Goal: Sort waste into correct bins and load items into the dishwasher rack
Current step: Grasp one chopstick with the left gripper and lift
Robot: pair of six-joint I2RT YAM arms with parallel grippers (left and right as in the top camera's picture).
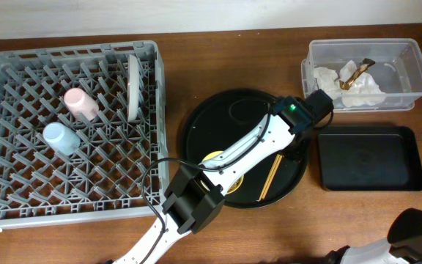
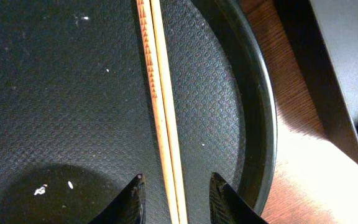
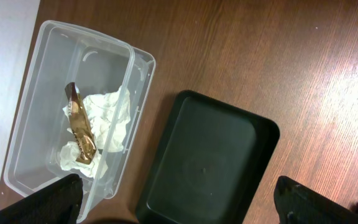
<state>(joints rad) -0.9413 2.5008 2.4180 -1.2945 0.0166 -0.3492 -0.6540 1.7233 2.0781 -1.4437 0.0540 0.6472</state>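
Dishwasher rack (image 1: pixel 108 176): left of the table; holds the plate and both cups
Round black tray (image 1: pixel 218 117): centre, between rack and bins; carries the yellow bowl and the chopsticks
Shallow black tray (image 1: pixel 368 158): right, just in front of the tub; nothing seen in it
Clear tub (image 1: pixel 409 66): far right; holds tissue and wrapper
Plate (image 1: pixel 133 86): on edge among the pegs, near the rack's right wall
Yellow bowl (image 1: pixel 213 156): on the round tray (mostly hidden under the left arm)
Pink cup (image 1: pixel 81 104): in the rack; blue cup (image 1: pixel 61 138) just in front of it
Tissue (image 1: pixel 365 92): crumpled in the tub; gold-brown wrapper (image 1: pixel 355 73) lying on it
Chopsticks (image 2: pixel 160 106): a pair side by side, near the round tray's right rim
Left gripper (image 2: pixel 176 199): low over the round tray; fingers parted, astride the chopsticks, a gap either side
Right gripper (image 3: pixel 179 211): spread wide; holding nothing
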